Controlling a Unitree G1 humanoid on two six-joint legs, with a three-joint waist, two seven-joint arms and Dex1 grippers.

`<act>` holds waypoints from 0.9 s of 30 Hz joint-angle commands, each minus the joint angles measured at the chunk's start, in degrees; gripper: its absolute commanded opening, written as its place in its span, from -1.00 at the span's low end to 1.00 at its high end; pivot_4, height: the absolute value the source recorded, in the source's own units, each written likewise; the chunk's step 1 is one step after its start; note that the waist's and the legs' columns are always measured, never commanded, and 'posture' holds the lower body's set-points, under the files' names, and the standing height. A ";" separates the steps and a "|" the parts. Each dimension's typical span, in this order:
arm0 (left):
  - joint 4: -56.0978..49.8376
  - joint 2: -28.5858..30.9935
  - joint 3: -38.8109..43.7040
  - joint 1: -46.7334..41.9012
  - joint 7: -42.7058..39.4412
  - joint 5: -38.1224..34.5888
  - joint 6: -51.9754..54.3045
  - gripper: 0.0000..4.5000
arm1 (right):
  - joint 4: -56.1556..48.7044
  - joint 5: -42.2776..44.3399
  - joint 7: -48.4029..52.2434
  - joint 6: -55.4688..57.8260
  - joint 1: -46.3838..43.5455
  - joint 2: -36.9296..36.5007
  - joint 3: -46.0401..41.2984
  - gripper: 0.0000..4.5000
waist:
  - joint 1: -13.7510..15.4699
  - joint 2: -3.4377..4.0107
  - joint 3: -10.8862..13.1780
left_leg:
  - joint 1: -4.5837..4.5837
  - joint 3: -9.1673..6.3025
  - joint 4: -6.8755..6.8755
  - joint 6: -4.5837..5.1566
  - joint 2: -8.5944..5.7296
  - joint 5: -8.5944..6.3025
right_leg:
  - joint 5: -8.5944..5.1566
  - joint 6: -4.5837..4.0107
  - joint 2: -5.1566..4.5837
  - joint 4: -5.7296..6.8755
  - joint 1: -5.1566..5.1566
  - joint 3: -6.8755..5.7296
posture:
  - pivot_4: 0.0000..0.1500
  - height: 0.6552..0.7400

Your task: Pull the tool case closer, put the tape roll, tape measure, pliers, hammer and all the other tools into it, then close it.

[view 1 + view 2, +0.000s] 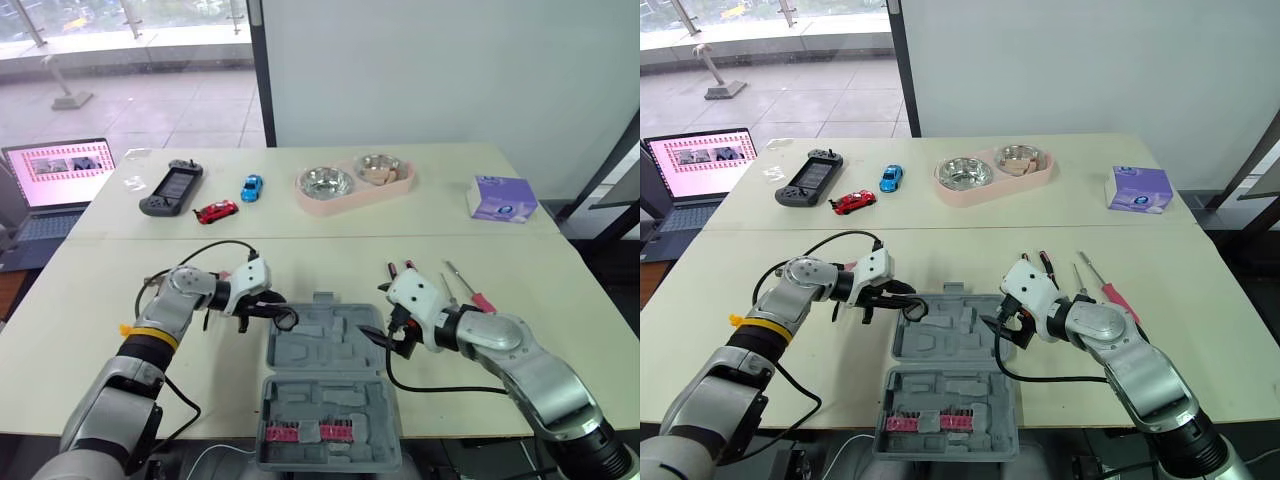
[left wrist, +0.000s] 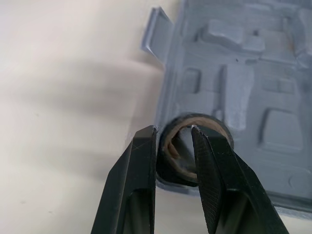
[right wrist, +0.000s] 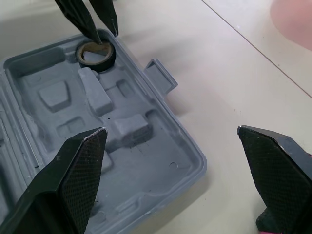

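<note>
Tape roll (image 3: 100,63) sits at the far left corner of the case (image 1: 335,345), and my left gripper (image 2: 174,129) has it pinched by its wall. One finger goes down through the hole and the other is outside, the two drawn nearly together with only the ring's thickness between them. I cannot tell whether the roll rests fully on the tray floor or hangs just above it, because my own fingers cover its near side.

I judge the roll to be light, with a stiff card core that won't crush under this pinch. The black outer wrap looks smooth, so it could twist in the grip, and being round it may roll if let go on edge. The wall is the right place to hold it.

The case lies open flat in front of me, lid half nearest, with a strip of red bits (image 1: 310,432) in the lid. It looks like thin moulded plastic, light enough to slide on the table (image 1: 80,300) if nudged. To close it I would take the lid by its front edge.

My right gripper (image 3: 170,130) is spread wide and holds nothing, poised over the case's right rim. Behind that wrist, red handles (image 1: 398,268) poke out, probably the pliers, though the arm hides most of them. Two slim screwdrivers (image 1: 1110,290) lie on the table just beside them.
</note>
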 commanded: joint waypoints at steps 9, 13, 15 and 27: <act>2.58 0.57 -2.60 1.97 2.50 4.52 -3.19 -0.46 | -2.70 0.37 -0.09 0.20 0.05 -0.39 -1.67 1.00 | 0.03 0.02 -0.02 | 0.06 0.00 0.00 -0.01 0.00 0.00 | 0.00 0.00 0.00 0.02 0.03 0.00 | 1.00 0.91; 3.22 0.12 -2.51 0.89 2.79 4.48 -2.50 -0.46 | -2.62 0.51 0.05 0.18 -0.19 -0.41 -1.84 1.00 | 0.06 0.02 -0.03 | 0.10 0.00 0.00 -0.01 0.01 0.00 | 0.00 0.00 0.00 0.03 0.07 0.01 | 1.00 0.91; 3.31 0.09 -2.29 0.31 2.68 4.18 -2.37 -0.46 | -2.54 0.54 0.17 0.04 -0.14 -0.50 -1.99 1.00 | 0.10 0.02 -0.03 | 0.11 0.00 0.00 -0.01 0.00 0.01 | 0.00 0.00 0.00 0.03 0.09 0.01 | 1.00 0.91; -23.69 12.45 13.21 3.44 -4.20 -14.55 18.66 -0.46 | 0.44 4.90 3.33 -5.84 3.24 -2.03 -13.99 1.00 | -0.36 -0.03 0.01 | -0.15 -0.01 -0.04 -0.02 0.01 0.01 | 0.00 0.00 0.00 0.02 -0.20 0.03 | 1.00 0.91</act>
